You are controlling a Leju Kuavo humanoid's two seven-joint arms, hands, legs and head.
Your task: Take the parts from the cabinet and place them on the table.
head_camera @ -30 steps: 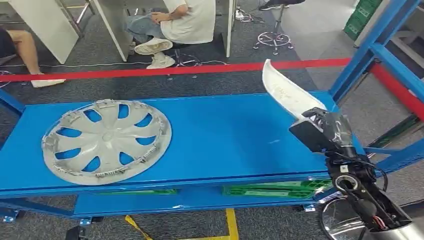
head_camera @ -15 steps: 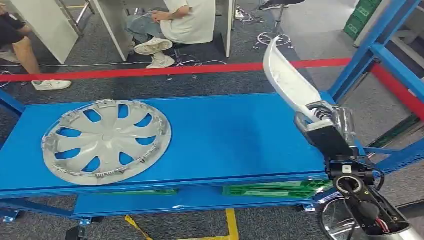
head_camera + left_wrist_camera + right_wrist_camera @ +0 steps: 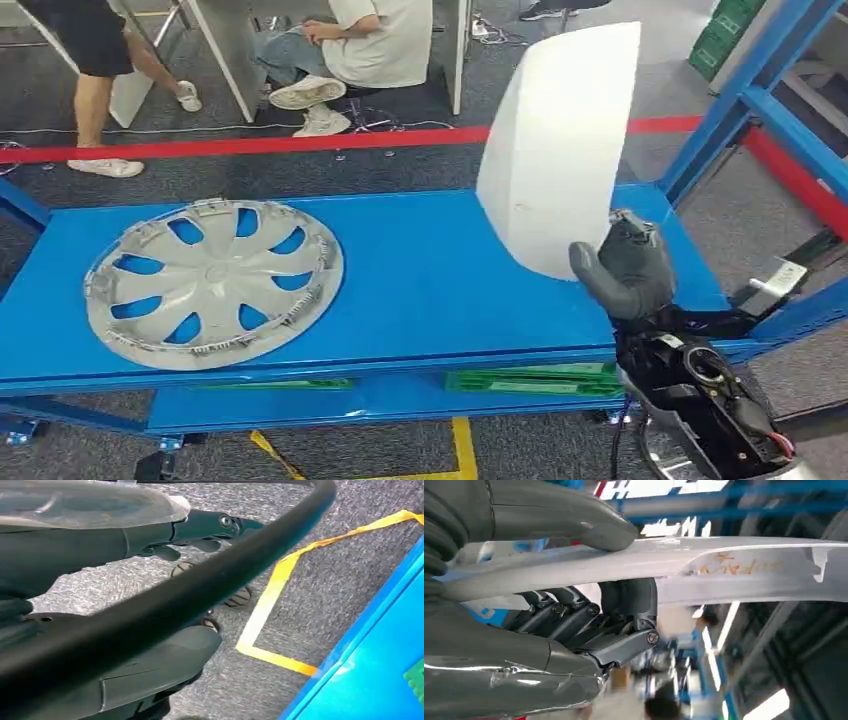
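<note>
Right hand [image 3: 632, 268] grips the white panel [image 3: 556, 150] by its lower edge, thumb on one face and fingers [image 3: 574, 611] curled under the other – the panel stands nearly upright above the right end of the blue desk [image 3: 440, 270], not yet set down. Risk as I see it: a long panel pinched at one end can pivot or slip in the grasp, or catch the blue frame post [image 3: 745, 95] just beside it. Left hand [image 3: 210, 527] hangs over the floor – can't tell whether it's clenched or loose; the hubcap [image 3: 214, 283] lies flat at the desk's left end.
</note>
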